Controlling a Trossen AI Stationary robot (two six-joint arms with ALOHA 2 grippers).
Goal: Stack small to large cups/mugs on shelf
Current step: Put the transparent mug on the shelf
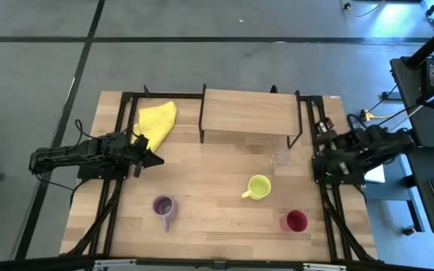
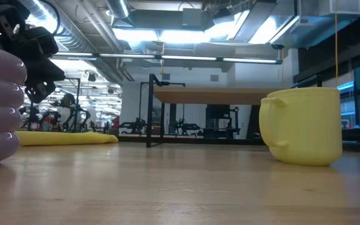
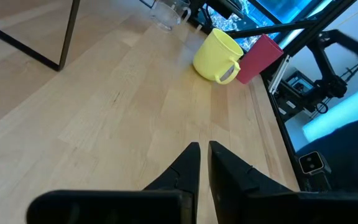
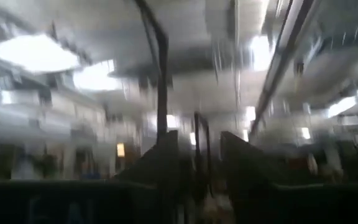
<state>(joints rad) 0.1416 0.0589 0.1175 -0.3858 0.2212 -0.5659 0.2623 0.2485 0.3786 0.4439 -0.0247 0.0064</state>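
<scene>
The low light-wood shelf on thin black legs [image 1: 249, 113] stands bare at the table's far side; no cup is stacked yet. On the tabletop sit the lilac purple mug [image 1: 163, 206], the yellow-green mug [image 1: 258, 187], the dark red cup [image 1: 295, 221] and, faintly, what seems a tiny clear glass [image 1: 281, 156]. The left gripper [image 3: 204, 157], nearly pressed together and empty, hovers beside the yellow cloth [image 1: 155, 123]. The right gripper [image 4: 197, 152] stands spread, raised at the right edge. Next comes reaching for a first cup.
</scene>
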